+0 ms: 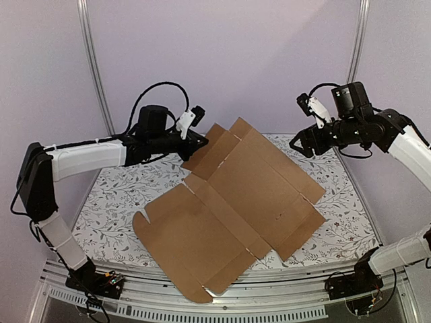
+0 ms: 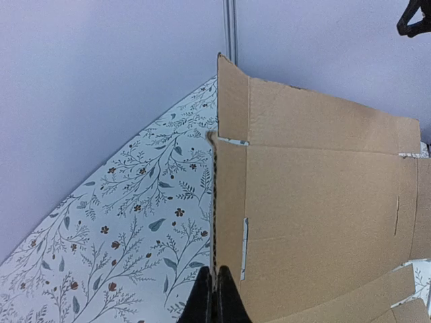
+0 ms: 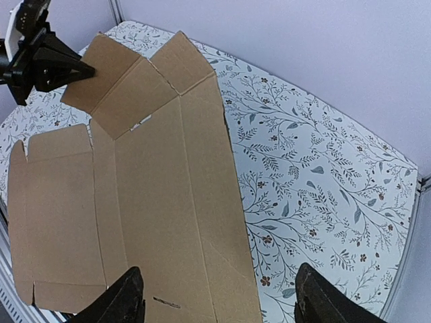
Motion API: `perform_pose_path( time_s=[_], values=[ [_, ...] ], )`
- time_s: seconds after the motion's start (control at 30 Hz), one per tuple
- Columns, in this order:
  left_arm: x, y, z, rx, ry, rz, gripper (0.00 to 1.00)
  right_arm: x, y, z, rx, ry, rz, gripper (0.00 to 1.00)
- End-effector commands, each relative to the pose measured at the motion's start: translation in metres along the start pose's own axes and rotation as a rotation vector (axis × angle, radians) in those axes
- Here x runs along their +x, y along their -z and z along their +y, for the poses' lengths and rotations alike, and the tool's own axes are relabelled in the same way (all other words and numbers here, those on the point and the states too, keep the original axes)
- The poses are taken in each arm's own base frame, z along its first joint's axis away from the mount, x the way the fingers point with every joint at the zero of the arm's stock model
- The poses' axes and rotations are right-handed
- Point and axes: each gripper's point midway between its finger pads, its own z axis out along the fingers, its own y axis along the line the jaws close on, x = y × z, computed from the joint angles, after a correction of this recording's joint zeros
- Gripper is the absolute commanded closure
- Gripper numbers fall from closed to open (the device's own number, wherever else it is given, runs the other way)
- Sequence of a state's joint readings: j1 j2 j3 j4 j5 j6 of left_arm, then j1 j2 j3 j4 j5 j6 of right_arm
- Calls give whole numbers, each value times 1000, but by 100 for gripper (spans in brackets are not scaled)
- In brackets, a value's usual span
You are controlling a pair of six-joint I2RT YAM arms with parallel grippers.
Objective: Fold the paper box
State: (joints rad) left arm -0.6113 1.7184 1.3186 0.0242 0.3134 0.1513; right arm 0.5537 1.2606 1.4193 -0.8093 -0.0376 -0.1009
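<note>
The paper box (image 1: 236, 202) is a flat brown die-cut cardboard sheet with flaps, lying across the floral table and raised at its far left. My left gripper (image 1: 200, 142) is shut on the edge of a far-left flap and holds it up; in the left wrist view the fingertips (image 2: 217, 296) pinch the flap's thin edge (image 2: 215, 202). My right gripper (image 1: 301, 145) is open and empty, high above the sheet's far right corner. In the right wrist view its fingers (image 3: 124, 299) frame the sheet (image 3: 168, 195) from above.
The table (image 1: 114, 195) has a white cloth with a floral print. A metal rail (image 1: 202, 303) runs along the near edge. Lilac walls and two upright poles (image 1: 94, 60) close off the back.
</note>
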Motion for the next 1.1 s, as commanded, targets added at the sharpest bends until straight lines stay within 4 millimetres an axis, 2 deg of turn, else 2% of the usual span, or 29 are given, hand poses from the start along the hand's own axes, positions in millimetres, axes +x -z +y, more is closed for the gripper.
perform_pose_path(
  time_s=[0.0,0.2,0.33,0.47,0.5,0.63,0.83,1.07],
  values=[
    [-17,29,3,-52,45,-154,100,-1,-10,3,-93,-43,-7,23],
    [5,57,-8,-79,95,-272,100,2,-27,7,-204,-69,24,21],
    [21,67,-10,-103,106,-289,100,3,-37,14,-278,-78,55,21],
    [28,77,-10,-128,121,-309,100,12,-49,26,-364,-93,113,23],
    [33,82,-11,-137,125,-315,100,19,-59,30,-391,-99,143,24],
    [39,87,-13,-141,125,-317,100,22,-68,37,-445,-118,173,29],
    [46,91,-12,-160,133,-315,100,26,-67,57,-573,-140,198,39],
    [53,95,-10,-190,142,-315,100,36,-65,73,-603,-97,236,55]
  ],
)
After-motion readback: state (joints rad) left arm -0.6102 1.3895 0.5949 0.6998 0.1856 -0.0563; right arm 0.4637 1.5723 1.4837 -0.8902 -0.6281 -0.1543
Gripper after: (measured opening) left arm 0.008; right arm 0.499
